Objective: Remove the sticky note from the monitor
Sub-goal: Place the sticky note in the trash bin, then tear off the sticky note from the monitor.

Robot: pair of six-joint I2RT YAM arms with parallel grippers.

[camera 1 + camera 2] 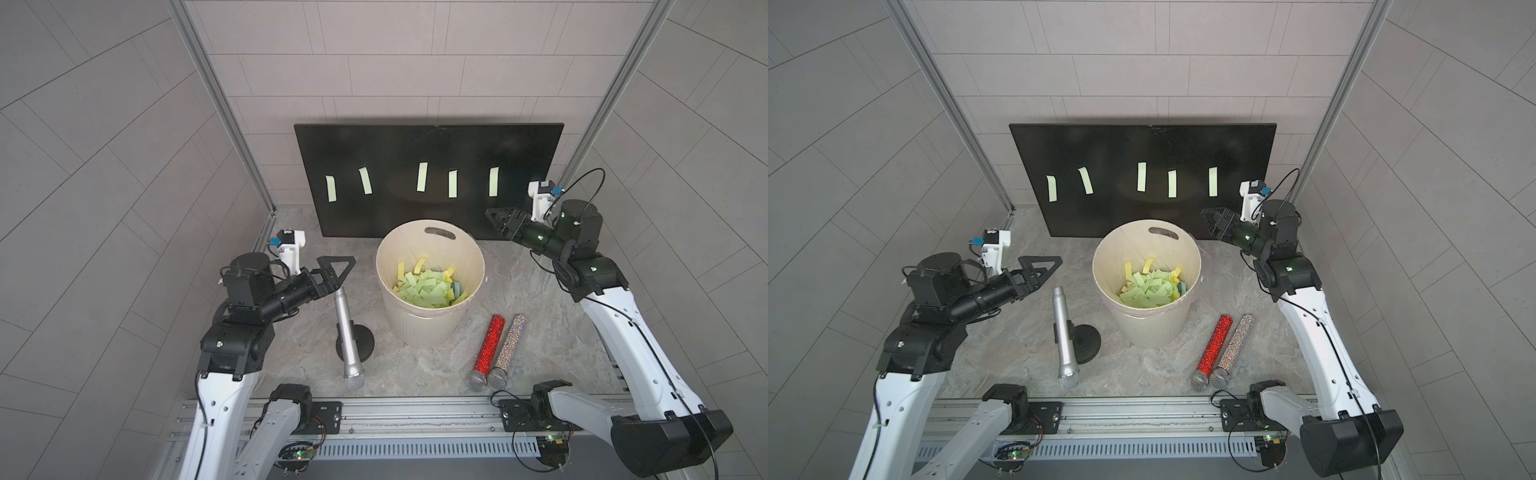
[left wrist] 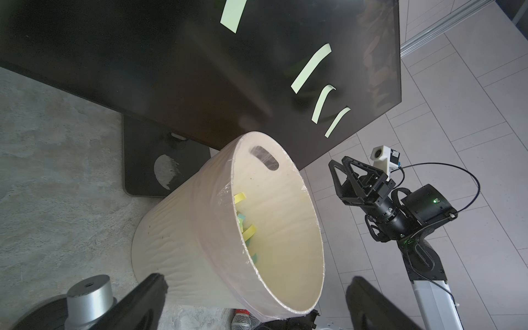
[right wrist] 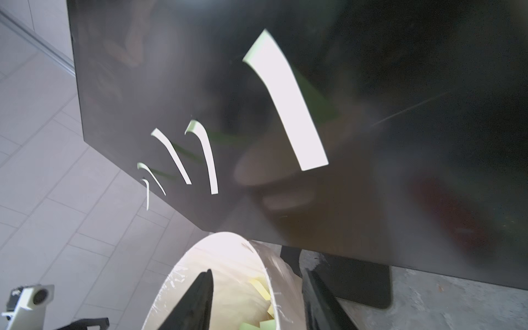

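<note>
centrally, the cream bucket (image 1: pixel 415 328) stands upright in front of the monitor (image 1: pixel 415 141). it is lined with clear film and holds a heap of pale green and yellow loose notes (image 1: pixel 424 286), with a bit of teal among them. whether anything is written on any note cannot be told. the monitor stands on edge at the back, its long axis running side to side, glossy screen facing the arms. five pale green sticky notes (image 1: pixel 422 176) sit in a row across its middle, each long axis running up and down the screen, one end curling off the glass. the rightmost sticky note (image 1: pixel 493 181) is nearest the right gripper (image 1: pixel 491 216), whose jaws stand apart with nothing between them, near the bucket's far right rim. the left gripper (image 1: pixel 347 266) hangs left of the bucket, jaws spread wide, empty.
</note>
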